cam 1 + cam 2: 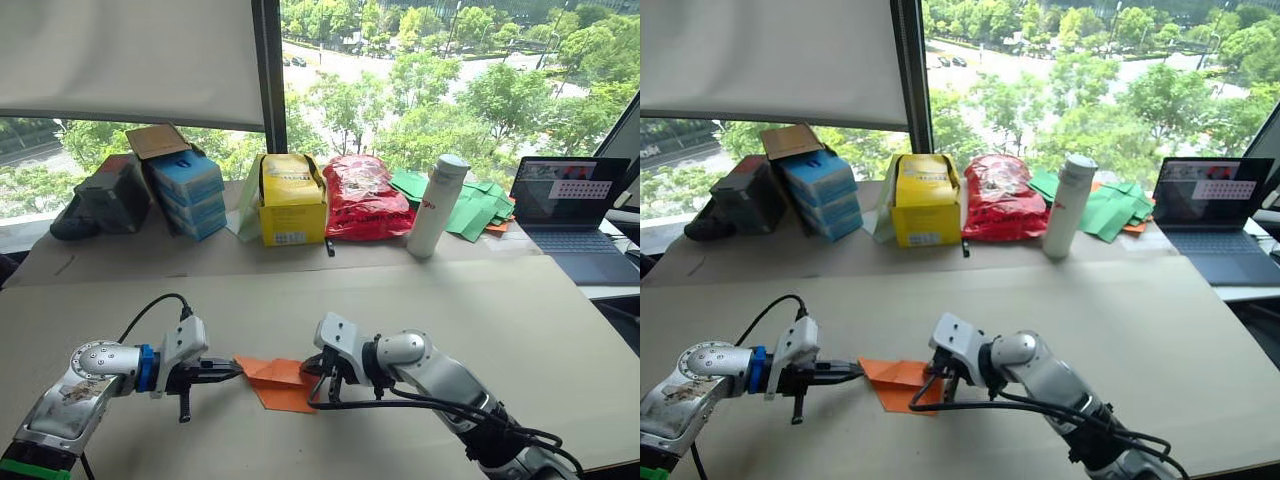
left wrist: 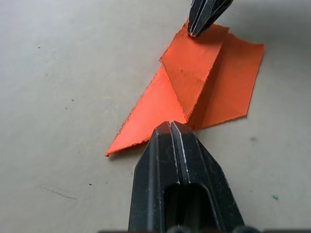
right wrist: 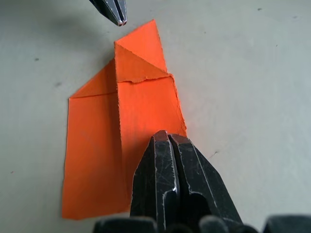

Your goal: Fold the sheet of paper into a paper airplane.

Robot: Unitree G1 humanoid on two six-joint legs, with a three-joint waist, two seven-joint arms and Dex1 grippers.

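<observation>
Both grippers (image 2: 171, 127) (image 3: 167, 137) closed, tips seemingly on orange paper (image 1: 275, 380).

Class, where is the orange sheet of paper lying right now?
The sheet of paper lies flat on the near part of the table, between the left end effector and the right end effector, both shut.

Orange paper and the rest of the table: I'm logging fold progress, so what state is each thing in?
Sheet of paper: partly folded, flat.
Left gripper: shut, at its tip.
Right gripper: shut, pressing it.
Laptop: open, screen lit.
White bottle: upright, capped.
</observation>
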